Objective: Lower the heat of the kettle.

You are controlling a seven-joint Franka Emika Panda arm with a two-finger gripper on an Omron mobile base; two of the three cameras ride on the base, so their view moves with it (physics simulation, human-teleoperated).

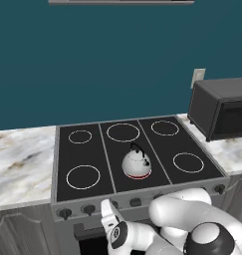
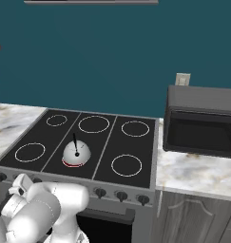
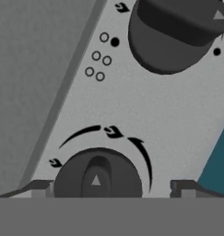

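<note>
The small white kettle [image 1: 136, 163] [image 2: 76, 154], with black handle and a red band at its base, stands on the middle front burner of the black cooktop [image 1: 160, 149]. My gripper [image 3: 111, 189] is down at the stove's grey front panel [image 3: 178, 120]. It is open, and its fingertips [image 3: 39, 188] stand on either side of a dark round knob [image 3: 97, 177] with a white triangle mark. The left tip is close to the knob's rim and the right tip stands apart from it. From the base views my white hand [image 1: 109, 208] [image 2: 22, 182] points at the panel's knob row.
A second dark knob [image 3: 178, 32] sits farther along the panel. More knobs [image 1: 65, 213] [image 2: 120, 195] line the stove front. A black microwave [image 1: 222, 107] [image 2: 202, 121] stands on the marble counter [image 1: 20, 159] right of the stove. A teal wall rises behind.
</note>
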